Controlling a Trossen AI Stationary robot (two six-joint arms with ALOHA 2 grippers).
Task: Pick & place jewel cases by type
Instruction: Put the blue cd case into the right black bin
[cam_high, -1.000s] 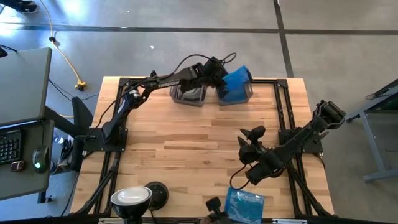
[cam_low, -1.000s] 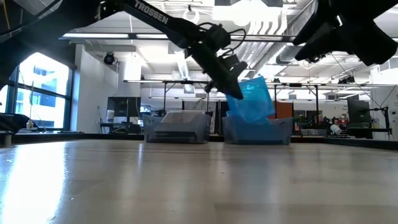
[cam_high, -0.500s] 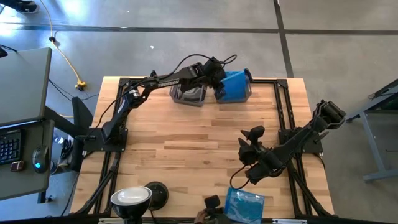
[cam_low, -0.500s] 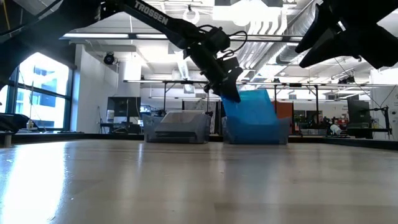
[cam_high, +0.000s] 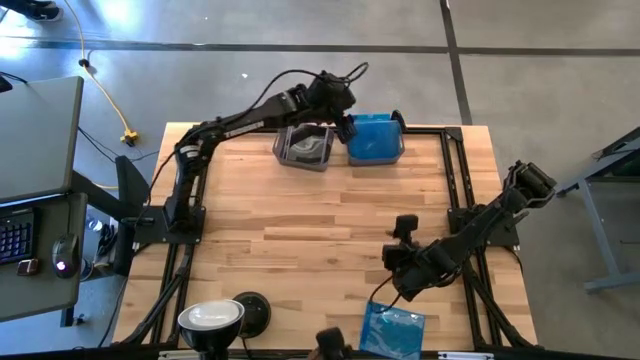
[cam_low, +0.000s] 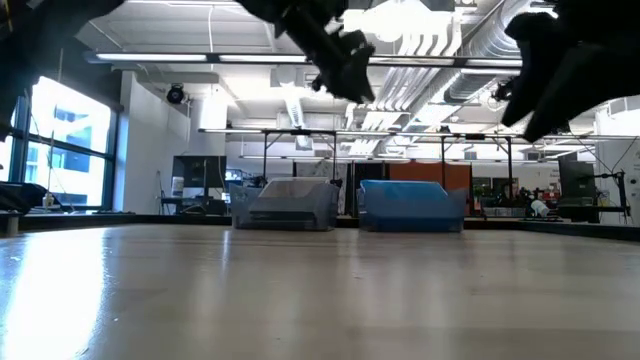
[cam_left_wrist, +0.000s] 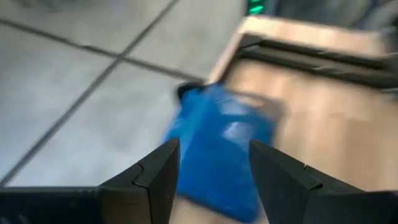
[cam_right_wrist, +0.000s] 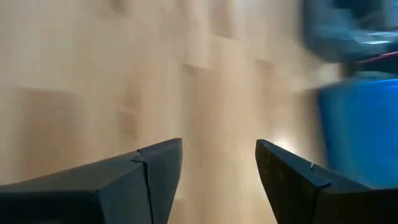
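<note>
A translucent blue jewel case (cam_high: 374, 138) lies flat in the right of two smoky-grey bins at the table's far edge; in the low view it fills that bin (cam_low: 412, 204). The left bin (cam_high: 305, 147) holds something dark. My left gripper (cam_high: 343, 112) hangs open above the gap between the bins, touching nothing; its wrist view shows the blue case (cam_left_wrist: 217, 155) beyond the spread fingers. Another blue jewel case (cam_high: 392, 328) lies flat at the table's near edge. My right gripper (cam_high: 398, 243) stands open over bare wood just beyond that case.
A round lamp (cam_high: 212, 320) and a dark puck (cam_high: 252, 310) stand at the near left edge. A small dark object (cam_high: 328, 340) shows at the near edge beside the blue case. Black rails (cam_high: 455, 170) run along the table's right side. Bare wood (cam_high: 300, 230) spans the middle.
My left gripper has opened and let go of the blue jewel case, then risen and drawn a little toward the table's left. The case, held tilted above the right bin, has dropped into it and lies flat. My right gripper has turned at the wrist and come down a little.
</note>
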